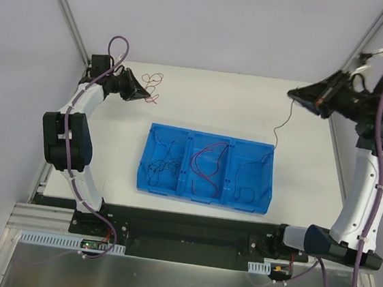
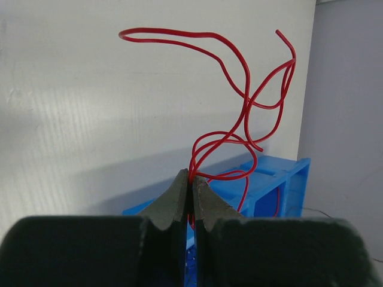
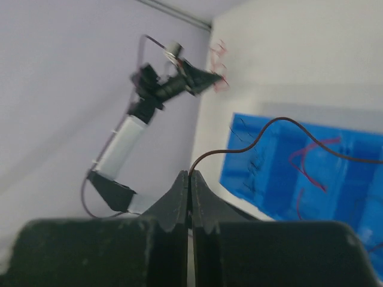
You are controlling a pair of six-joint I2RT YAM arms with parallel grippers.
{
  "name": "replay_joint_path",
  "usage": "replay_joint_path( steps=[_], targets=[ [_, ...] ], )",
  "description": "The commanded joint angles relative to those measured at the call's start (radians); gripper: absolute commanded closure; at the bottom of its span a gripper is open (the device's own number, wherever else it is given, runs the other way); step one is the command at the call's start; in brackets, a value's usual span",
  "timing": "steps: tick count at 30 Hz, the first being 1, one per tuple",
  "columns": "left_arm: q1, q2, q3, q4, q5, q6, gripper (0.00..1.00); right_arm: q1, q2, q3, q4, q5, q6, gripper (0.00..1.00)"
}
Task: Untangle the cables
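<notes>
My left gripper (image 1: 146, 95) is shut on a tangle of red cable (image 1: 153, 87) held above the table's back left. In the left wrist view the red cable (image 2: 245, 107) loops up from the closed gripper (image 2: 191, 179). My right gripper (image 1: 294, 95) is raised at the back right, shut on a thin dark cable (image 1: 280, 129) that hangs down to the tray's right compartment. The right wrist view shows this cable (image 3: 263, 128) leaving the shut gripper (image 3: 190, 174). The blue three-compartment tray (image 1: 203, 194) holds black cables (image 1: 160, 164) on the left, magenta-purple cables (image 1: 206, 162) in the middle and a dark cable (image 1: 248, 180) on the right.
The white table (image 1: 217, 98) ends at a grey wall behind and metal frame posts (image 1: 65, 7) at the back corners. The arm bases stand on a black rail (image 1: 188, 236) at the near edge.
</notes>
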Motion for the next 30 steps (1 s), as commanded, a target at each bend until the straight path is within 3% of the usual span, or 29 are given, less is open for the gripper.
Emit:
replay_joint_path(
  steps=[1,7,12,20,26,30],
  targets=[
    [-0.049,-0.09,0.062,0.006,0.029,-0.013,1.0,0.121,-0.046,-0.205,-0.227,0.237,-0.285,1.0],
    [-0.151,-0.104,0.091,0.011,0.034,-0.065,1.0,0.344,-0.077,-0.544,-0.19,0.496,-0.366,1.0],
    [-0.239,-0.119,0.117,0.041,0.025,-0.107,1.0,0.406,-0.044,-0.743,-0.184,0.533,-0.412,0.99],
    [-0.343,-0.135,0.107,0.051,0.006,-0.128,1.0,0.478,0.028,-0.751,-0.247,0.517,-0.48,1.0],
    [-0.406,-0.147,0.114,0.049,0.0,-0.128,1.0,0.606,0.009,-0.898,-0.081,0.401,-0.339,1.0],
    [-0.429,-0.17,0.076,0.049,0.0,-0.119,1.0,0.605,0.023,-0.912,-0.055,0.52,-0.345,1.0]
  ],
)
